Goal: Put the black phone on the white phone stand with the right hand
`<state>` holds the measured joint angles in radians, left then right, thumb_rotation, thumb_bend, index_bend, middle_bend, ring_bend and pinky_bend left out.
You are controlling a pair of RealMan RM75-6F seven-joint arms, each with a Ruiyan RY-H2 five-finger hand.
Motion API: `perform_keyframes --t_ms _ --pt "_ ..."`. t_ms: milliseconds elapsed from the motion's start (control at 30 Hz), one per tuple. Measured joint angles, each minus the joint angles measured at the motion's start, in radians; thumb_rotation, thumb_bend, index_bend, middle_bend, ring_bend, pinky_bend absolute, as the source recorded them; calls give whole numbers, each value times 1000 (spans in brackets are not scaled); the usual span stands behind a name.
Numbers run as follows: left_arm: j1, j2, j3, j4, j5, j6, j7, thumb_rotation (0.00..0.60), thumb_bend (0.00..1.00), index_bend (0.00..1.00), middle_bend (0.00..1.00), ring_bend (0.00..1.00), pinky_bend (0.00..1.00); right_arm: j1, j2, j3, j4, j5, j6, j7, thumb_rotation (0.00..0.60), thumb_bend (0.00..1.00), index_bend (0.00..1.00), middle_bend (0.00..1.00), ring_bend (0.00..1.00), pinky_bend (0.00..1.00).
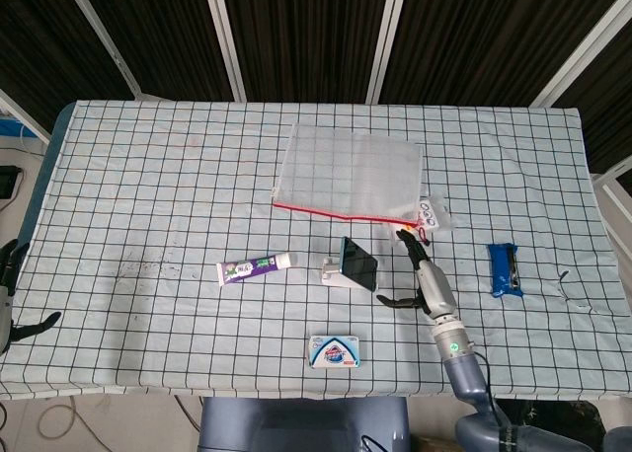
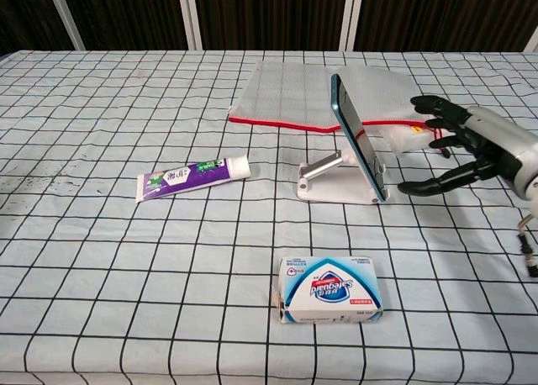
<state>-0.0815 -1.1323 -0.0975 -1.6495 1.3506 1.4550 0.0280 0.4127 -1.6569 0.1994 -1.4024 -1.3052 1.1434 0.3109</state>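
Note:
The black phone [image 1: 359,263] [image 2: 357,136], with a blue edge, leans tilted on the white phone stand [image 1: 334,270] [image 2: 333,181] near the table's middle. My right hand [image 1: 423,278] [image 2: 465,145] is open just to the right of it, fingers spread, with a gap between fingertips and phone. Only a dark part of my left hand [image 1: 10,294] shows at the far left edge of the head view, off the table; its state is unclear.
A toothpaste tube [image 1: 255,267] [image 2: 192,177] lies left of the stand. A blue-and-white soap box [image 1: 335,351] [image 2: 331,289] sits in front. Behind lie a clear zip bag [image 1: 349,175] [image 2: 319,93] and a small tag bag [image 1: 433,213]. A blue snack bar [image 1: 505,268] lies right.

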Motion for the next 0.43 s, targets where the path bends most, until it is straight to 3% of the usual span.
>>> perform_keyframes --t_ms 200,333,433 --pt "3 0 5 3 7 8 18 600 0 0 0 0 0 -29 209 -26 -128 0 18 -202 600 0 0 0 0 144" --pt "6 -2 7 6 11 15 36 600 0 0 0 0 0 -79 366 -53 -197 -1 75 -355 600 0 0 0 0 144" --pt "8 -6 11 7 14 21 54 600 0 0 0 0 0 -121 433 -76 -216 -7 135 -441 600 0 0 0 0 144"
